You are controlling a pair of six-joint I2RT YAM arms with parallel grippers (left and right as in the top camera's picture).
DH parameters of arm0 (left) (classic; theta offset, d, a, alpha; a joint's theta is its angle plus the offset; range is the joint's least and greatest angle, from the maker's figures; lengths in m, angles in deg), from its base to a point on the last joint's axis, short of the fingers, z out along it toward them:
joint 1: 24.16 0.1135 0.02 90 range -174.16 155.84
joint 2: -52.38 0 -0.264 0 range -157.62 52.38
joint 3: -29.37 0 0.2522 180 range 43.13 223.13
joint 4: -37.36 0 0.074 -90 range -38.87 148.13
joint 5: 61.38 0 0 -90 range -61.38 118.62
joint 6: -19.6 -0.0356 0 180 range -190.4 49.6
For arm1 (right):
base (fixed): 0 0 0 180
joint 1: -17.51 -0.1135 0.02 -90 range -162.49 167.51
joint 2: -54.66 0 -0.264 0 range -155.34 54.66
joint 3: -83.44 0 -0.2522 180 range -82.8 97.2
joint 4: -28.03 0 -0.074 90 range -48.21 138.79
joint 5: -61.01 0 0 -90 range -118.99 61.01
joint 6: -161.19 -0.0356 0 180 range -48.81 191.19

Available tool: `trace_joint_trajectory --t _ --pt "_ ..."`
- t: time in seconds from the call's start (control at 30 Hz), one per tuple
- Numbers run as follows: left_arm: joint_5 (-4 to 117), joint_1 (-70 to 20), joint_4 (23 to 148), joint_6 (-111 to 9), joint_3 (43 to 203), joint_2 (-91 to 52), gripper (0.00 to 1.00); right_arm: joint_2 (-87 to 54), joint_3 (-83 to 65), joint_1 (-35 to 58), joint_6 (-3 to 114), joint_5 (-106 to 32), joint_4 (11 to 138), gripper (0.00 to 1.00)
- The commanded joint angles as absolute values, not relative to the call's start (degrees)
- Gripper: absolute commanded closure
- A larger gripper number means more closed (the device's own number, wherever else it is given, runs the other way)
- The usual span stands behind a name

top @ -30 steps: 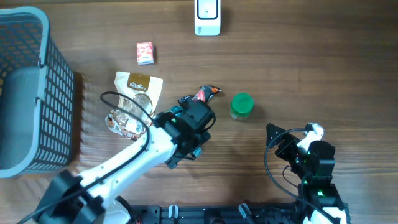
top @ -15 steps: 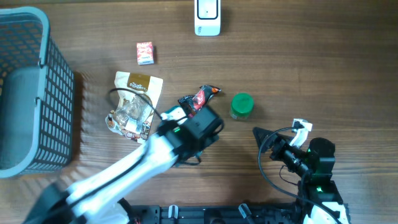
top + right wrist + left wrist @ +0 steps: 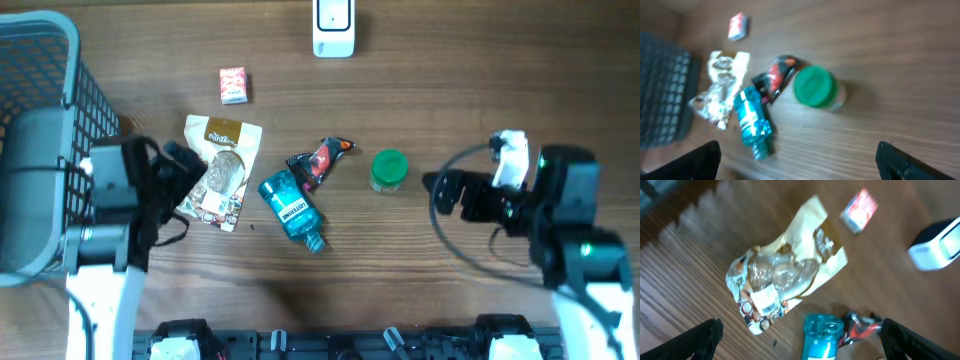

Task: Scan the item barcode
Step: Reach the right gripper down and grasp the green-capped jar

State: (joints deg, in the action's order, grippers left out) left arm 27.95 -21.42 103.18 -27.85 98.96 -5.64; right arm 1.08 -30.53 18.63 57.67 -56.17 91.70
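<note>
Wooden counter (image 3: 480, 80) from above, with a teal bottle (image 3: 292, 210) in the middle and one arm at each side.
The bottle lies flat, its cap pointing toward 5 o'clock. Seen from it, a snack bag (image 3: 218, 172) lies just beside at 10 o'clock, a dark and red wrapper (image 3: 320, 158) at 1 o'clock, a green-lidded jar (image 3: 389, 170) at 2 o'clock, a small red box (image 3: 233, 85) at 11 o'clock and a white scanner (image 3: 333, 25) at 12 o'clock by the far edge. A grey basket (image 3: 40, 150) fills the 9 o'clock side. The left claw (image 3: 186, 163) stands spread at the bag's left edge. The right claw (image 3: 445, 192), also spread and empty, is at 3 o'clock from the jar.
</note>
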Motion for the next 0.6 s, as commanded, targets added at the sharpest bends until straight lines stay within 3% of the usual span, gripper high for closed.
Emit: trace_joint_trajectory --t 0.0,0.07,0.17,0.27,0.43,0.57 --pt "31.16 -22.45 102.98 -31.18 99.07 -12.65 0.0 -10.62 -19.62 17.65 54.22 -42.44 102.52 0.0" --pt "31.16 -22.99 102.54 -31.2 99.07 -14.43 0.0 -16.87 -15.42 14.9 54.0 -44.08 106.0 0.0" --pt "31.14 -23.21 101.65 -31.22 99.07 -14.69 0.0 -24.65 -14.96 10.98 48.51 -54.22 97.76 0.0" --pt "31.14 -23.21 101.67 -31.22 99.07 -14.71 0.0 -31.03 -14.85 4.73 34.39 -42.18 98.76 0.0" --pt "31.14 -23.21 102.17 -31.29 99.07 -14.71 0.0 -38.72 -11.2 -4.23 17.85 -35.08 99.42 0.0" --pt "31.14 -23.21 102.63 -32.73 99.07 -14.71 0.0 -41.52 -6.83 -4.29 14.48 -30.46 102.17 0.0"
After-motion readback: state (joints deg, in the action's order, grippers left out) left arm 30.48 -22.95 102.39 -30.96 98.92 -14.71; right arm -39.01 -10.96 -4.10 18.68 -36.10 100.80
